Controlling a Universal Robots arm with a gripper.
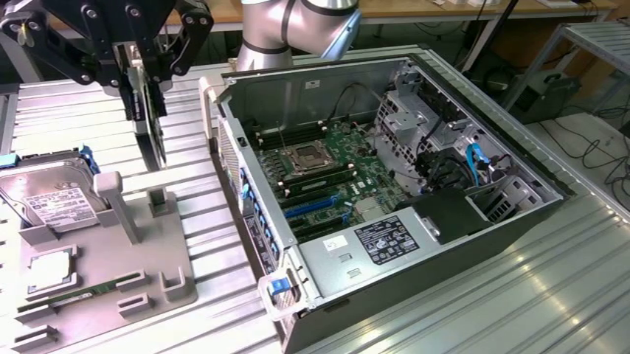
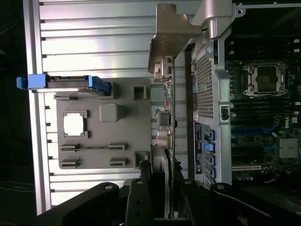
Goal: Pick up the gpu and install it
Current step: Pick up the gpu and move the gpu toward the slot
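We hold the gpu (image 1: 150, 125) with our gripper (image 1: 144, 63). The fingers pinch the card from both sides, and it hangs straight up and down. It is outside the computer case (image 1: 335, 262), beside the case's outer wall, up over the gray tray (image 1: 108, 258).

To do this step well, we think we should keep the card straight and hold it tight so it does not tip. The silver bracket (image 2: 171, 35) sticks out past the board, so it could bump the case's rim.

There is some free room between the card and the case wall. Inside the case, the blue slots (image 1: 310, 206) have black cables (image 1: 443, 166) farther in. Room there looks tight.
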